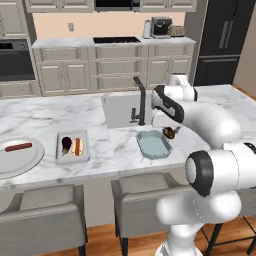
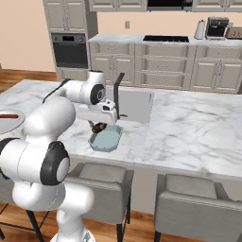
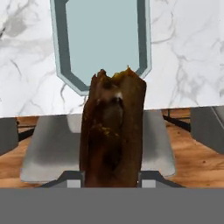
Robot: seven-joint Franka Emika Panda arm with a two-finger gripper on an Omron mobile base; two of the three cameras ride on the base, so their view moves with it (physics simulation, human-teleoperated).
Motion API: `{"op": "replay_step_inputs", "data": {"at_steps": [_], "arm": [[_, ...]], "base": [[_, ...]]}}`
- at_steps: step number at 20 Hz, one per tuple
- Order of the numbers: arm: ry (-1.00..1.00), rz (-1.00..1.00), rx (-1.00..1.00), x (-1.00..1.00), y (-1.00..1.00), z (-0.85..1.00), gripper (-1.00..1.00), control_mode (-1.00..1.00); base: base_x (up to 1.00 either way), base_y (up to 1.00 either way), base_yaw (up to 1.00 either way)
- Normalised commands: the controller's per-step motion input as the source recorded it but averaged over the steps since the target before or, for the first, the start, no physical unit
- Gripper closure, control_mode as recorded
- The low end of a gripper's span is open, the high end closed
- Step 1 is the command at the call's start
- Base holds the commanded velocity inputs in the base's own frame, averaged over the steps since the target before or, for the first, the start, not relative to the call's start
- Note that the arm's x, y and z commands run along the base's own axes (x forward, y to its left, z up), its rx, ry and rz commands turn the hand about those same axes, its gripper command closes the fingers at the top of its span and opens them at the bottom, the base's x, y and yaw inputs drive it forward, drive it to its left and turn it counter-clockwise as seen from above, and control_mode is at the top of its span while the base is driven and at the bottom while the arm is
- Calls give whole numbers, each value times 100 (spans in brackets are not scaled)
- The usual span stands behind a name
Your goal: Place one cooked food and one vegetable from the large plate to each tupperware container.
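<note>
White-veined marble island counter (image 1: 115,150) beneath the claw (image 3: 112,177), whose jaws are closed narrowly on a dark brown, ragged-edged piece of cooked food (image 3: 113,131). Just below and ahead lies the teal cut-cornered tupperware container (image 3: 101,35); the pale rectangular container (image 1: 73,147) and large round plate (image 1: 27,162) sit well apart.

Marble island counter (image 1: 115,150) with inset sink (image 1: 120,109) and dark faucet (image 1: 141,100) — three grey stools (image 1: 42,215) tucked beneath. Back wall: oven (image 1: 15,60), cooktop (image 1: 116,39), toaster (image 1: 161,27), black fridge (image 1: 225,40).

glossy marble counter (image 1: 115,150), smooth teal container (image 1: 154,145)
</note>
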Motion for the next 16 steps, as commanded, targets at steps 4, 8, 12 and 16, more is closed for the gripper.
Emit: {"op": "replay_step_inputs", "data": {"at_steps": [4,8,12,16], "arm": [[0,21,0,100,-7,-77,100,-100],[-3,20,4,96,-18,-43,100,-100],[-1,12,0,81,-8,-29,100,-100],[11,-2,-5,36,0,-26,100,-100]], "base": [[0,0,0],[0,0,0],[0,0,0],[0,0,0]]}}
